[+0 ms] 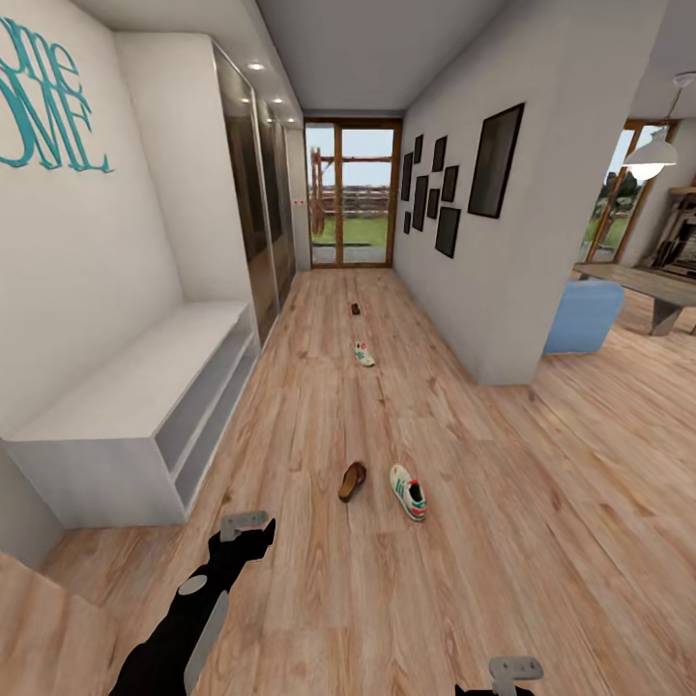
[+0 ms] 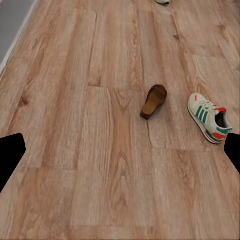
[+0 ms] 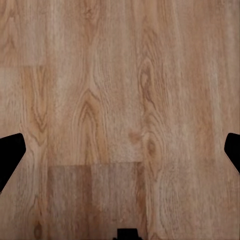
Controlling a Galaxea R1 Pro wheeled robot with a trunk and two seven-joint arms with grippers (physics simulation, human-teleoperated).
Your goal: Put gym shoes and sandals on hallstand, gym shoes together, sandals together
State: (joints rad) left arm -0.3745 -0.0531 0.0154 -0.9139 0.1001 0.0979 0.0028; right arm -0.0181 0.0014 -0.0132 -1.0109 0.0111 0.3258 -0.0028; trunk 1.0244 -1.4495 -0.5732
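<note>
On the corridor floor (image 1: 319,580) lie a brown sandal (image 1: 352,480) and, just right of it, a white gym shoe (image 1: 408,492) with green stripes. Farther down the corridor lie the second gym shoe (image 1: 363,354) and, beyond it, the second sandal (image 1: 356,309). The white hallstand (image 1: 135,387) stands against the left wall, its top and shelves bare. My left gripper (image 1: 253,537) hovers open short of the near pair. Its wrist view shows the sandal (image 2: 153,101) and the gym shoe (image 2: 210,117) ahead. At the picture's lower edge, my right gripper (image 1: 512,677) is open over bare planks (image 3: 120,100).
A mirrored wardrobe (image 1: 256,213) follows the hallstand along the left wall. The right wall with dark frames (image 1: 495,159) ends at a corner (image 1: 503,377). Beyond it stand a blue seat (image 1: 583,314) and a table (image 1: 648,282). A glass door (image 1: 350,193) closes the corridor's far end.
</note>
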